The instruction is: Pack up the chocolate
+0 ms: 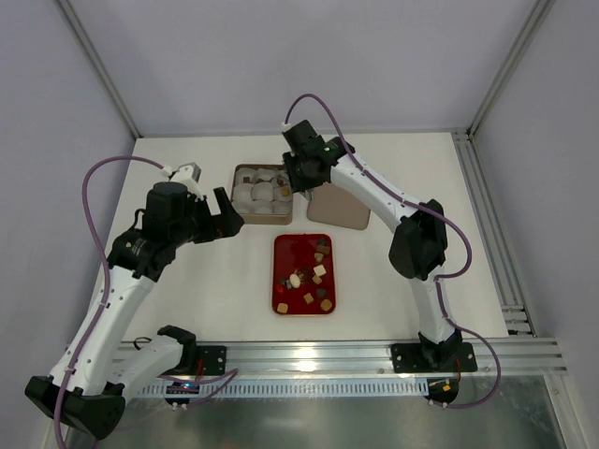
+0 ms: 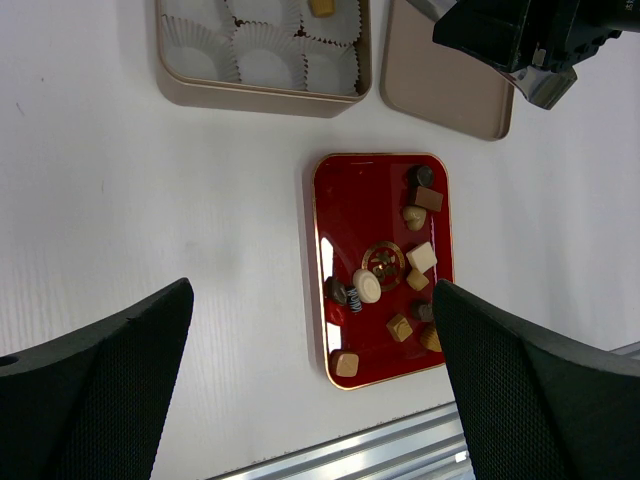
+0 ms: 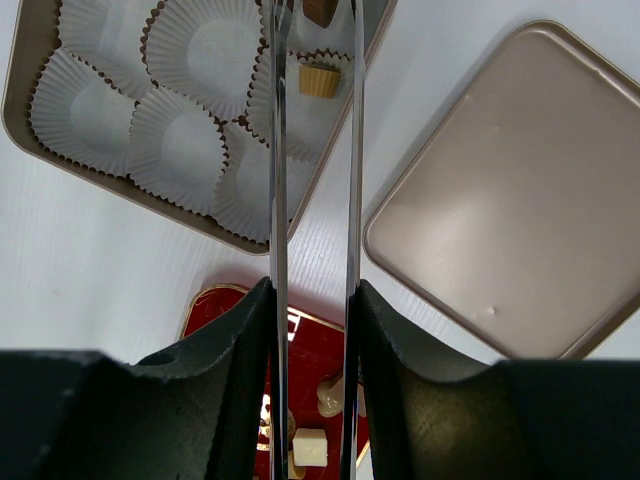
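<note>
Chocolates (image 2: 367, 286) first: most of them lie scattered on the red tray (image 2: 340, 200) in the middle of the desk (image 2: 120, 200), dark, tan and cream, some square, some round. One tan piece (image 3: 320, 78) already sits in a paper cup in the tin (image 3: 20, 110) beyond the tray, among the white paper cups (image 3: 180, 150). A brown piece (image 3: 320, 10) shows between the long blades of the right pincer (image 3: 314, 15), over that same corner. The blades stand a little apart, but whether they pinch it or only frame it, I cannot tell. The left pincer (image 2: 312, 290) hangs to the left of the tin, spread wide, holding nothing. The lid (image 3: 500, 210) lies flat just beside the tin. These pieces look light and stiff, smooth enough to skid on that glossy tray, and likely to chip or smear under a hard squeeze. Best taken gently, low across two flat sides, since the round ones may squirt out. As for writing, there is a gold emblem (image 2: 383, 258) at the tray's centre, too small to read, and no brand shows on tin or lid.
</note>
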Controlling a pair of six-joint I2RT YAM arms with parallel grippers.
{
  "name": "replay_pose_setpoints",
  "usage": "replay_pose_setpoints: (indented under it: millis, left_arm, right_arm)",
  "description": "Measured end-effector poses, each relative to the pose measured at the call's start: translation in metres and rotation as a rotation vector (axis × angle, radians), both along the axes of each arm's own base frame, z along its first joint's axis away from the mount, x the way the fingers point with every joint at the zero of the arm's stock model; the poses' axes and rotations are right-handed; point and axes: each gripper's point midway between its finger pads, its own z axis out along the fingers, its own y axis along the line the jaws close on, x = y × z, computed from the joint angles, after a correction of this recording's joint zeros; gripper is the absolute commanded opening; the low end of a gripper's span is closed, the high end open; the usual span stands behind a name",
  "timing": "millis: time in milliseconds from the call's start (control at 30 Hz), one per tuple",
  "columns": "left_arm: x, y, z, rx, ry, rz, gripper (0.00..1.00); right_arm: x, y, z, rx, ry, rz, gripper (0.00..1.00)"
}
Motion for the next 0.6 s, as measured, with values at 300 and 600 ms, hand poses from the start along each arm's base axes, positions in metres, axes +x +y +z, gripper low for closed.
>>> replay_pose_setpoints:
  millis: [300, 600]
  left_arm:
    - [0.0, 0.0, 0.0, -0.001, 0.0, 0.0, 1.0]
    - [0.001, -0.001, 0.001, -0.005, -0.002, 0.001, 1.0]
  right_arm:
    - [-0.011, 0.001, 0.022, 0.02, -0.021, 0.015, 0.4]
    - [-0.09, -0.054, 0.08, 0.099, -0.085, 0.009, 0.4]
